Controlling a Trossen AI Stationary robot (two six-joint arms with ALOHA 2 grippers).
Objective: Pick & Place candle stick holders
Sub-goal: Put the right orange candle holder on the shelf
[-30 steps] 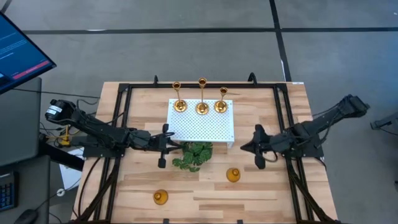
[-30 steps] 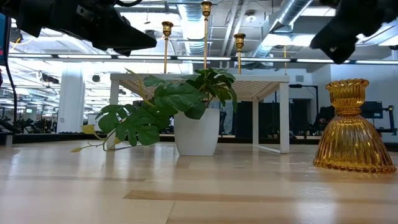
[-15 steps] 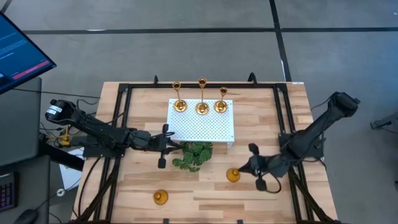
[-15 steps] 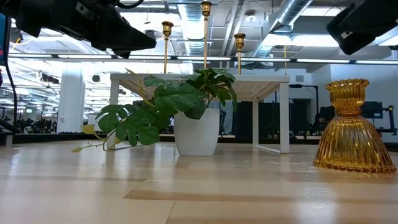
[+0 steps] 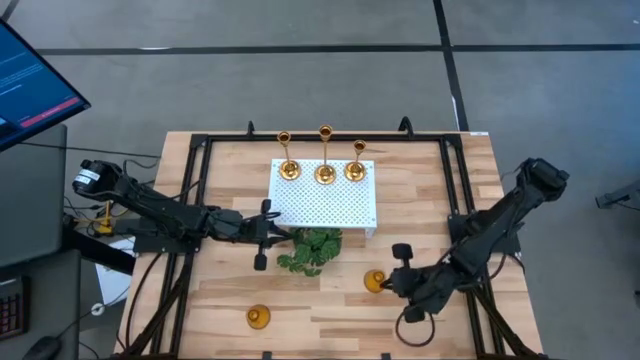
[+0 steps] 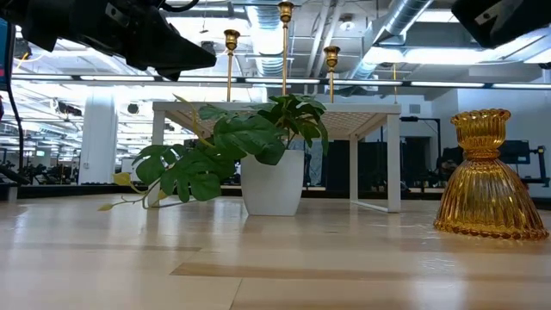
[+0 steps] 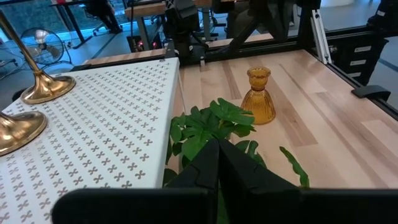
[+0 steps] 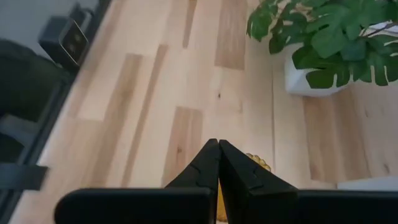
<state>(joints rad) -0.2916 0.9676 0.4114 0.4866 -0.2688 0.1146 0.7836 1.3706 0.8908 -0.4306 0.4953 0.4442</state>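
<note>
Three tall brass candle stick holders (image 5: 325,172) stand on their round bases at the far edge of the white perforated platform (image 5: 325,205). One squat amber holder (image 5: 375,281) stands on the table right of the plant; it also shows in the low view (image 6: 486,176). The other squat holder (image 5: 258,317) stands near the front edge. My right gripper (image 5: 390,284) is shut, just right of and above the first squat holder, clear of it in the low view (image 6: 504,17). My left gripper (image 5: 262,236) is shut and empty, left of the plant.
A green leafy plant (image 5: 312,250) in a white pot stands in front of the platform, between the two grippers. A black frame (image 5: 190,200) runs round the table's edges. Bare wood lies along the front of the table.
My right gripper has gone toward the table's near edge, from beside the platform's right end to the squat amber holder right of the plant, turning as the arm swung. It stays shut. The holders have not moved.
</note>
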